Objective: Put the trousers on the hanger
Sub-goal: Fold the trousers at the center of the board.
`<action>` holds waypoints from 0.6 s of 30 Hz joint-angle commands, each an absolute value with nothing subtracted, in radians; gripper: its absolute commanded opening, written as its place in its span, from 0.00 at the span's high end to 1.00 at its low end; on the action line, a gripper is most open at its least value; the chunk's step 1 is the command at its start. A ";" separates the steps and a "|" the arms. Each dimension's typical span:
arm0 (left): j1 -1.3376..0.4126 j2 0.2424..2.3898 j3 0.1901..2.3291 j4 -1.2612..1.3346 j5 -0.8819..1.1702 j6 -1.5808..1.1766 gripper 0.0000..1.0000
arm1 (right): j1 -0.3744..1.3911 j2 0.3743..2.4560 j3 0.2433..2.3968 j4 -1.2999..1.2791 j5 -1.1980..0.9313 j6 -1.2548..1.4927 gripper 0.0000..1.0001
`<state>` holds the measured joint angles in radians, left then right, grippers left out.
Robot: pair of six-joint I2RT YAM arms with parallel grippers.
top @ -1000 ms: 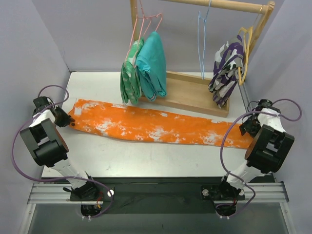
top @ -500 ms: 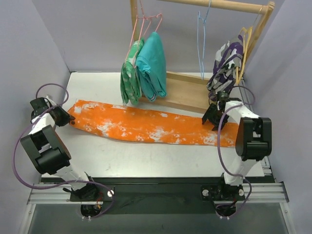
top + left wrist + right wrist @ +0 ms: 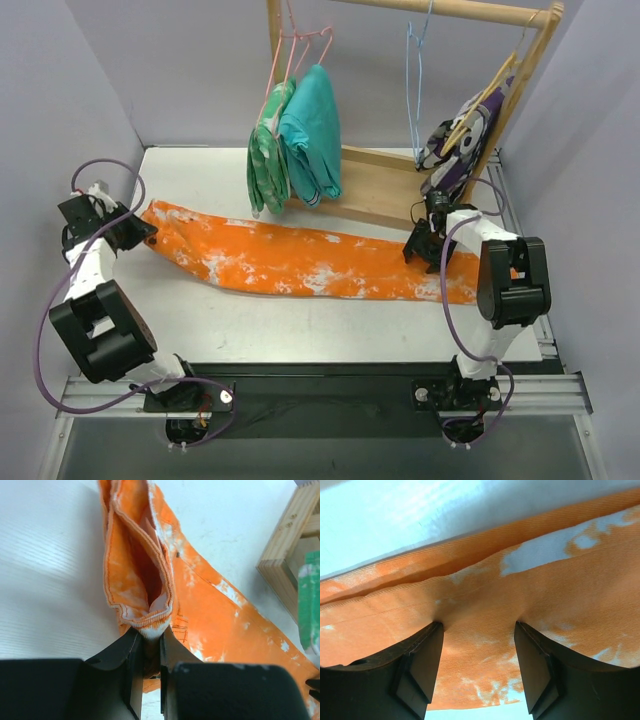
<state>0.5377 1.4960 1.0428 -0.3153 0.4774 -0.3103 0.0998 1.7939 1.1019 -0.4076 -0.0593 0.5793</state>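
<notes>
The left pincer point(image 3: 148, 641) is clamped on the folded end of the trousers point(image 3: 200, 605). Its wrist camera shows that grip plainly, while from above the jaws cannot be made out. The right pincer point(image 3: 479, 630) stands spread, both fingers point(image 3: 425, 660) pressing into orange cloth. The trousers lie stretched across the worktop point(image 3: 200, 320). Behind them the hanger point(image 3: 413, 90) hangs on the rack point(image 3: 385, 200), between a teal garment point(image 3: 312, 135) and a purple one point(image 3: 455, 150).
</notes>
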 commanded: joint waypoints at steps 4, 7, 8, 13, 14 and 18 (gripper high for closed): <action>0.379 1.362 1.017 -0.287 0.537 -0.275 1.00 | 0.129 1.758 0.980 -0.592 -0.084 0.650 0.42; 0.331 1.296 0.980 -0.298 0.534 -0.275 1.00 | 0.135 1.744 0.968 -0.604 -0.095 0.646 0.41; 0.324 1.257 0.951 -0.301 0.532 -0.276 1.00 | 0.140 1.741 0.966 -0.607 -0.097 0.646 0.40; 0.270 1.141 0.916 -0.365 0.483 -0.275 1.00 | 0.146 1.695 1.002 -0.638 -0.100 0.641 0.31; 0.259 1.129 0.914 -0.373 0.466 -0.278 1.00 | 0.144 1.687 1.017 -0.644 -0.103 0.638 0.28; 0.132 1.065 0.904 -0.380 0.344 -0.285 1.00 | 0.152 1.623 1.100 -0.686 -0.132 0.644 0.19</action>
<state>0.2432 1.1343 0.9070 -0.3767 0.4252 -0.2760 0.1371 1.7126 1.0218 -0.5701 -0.0872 0.6300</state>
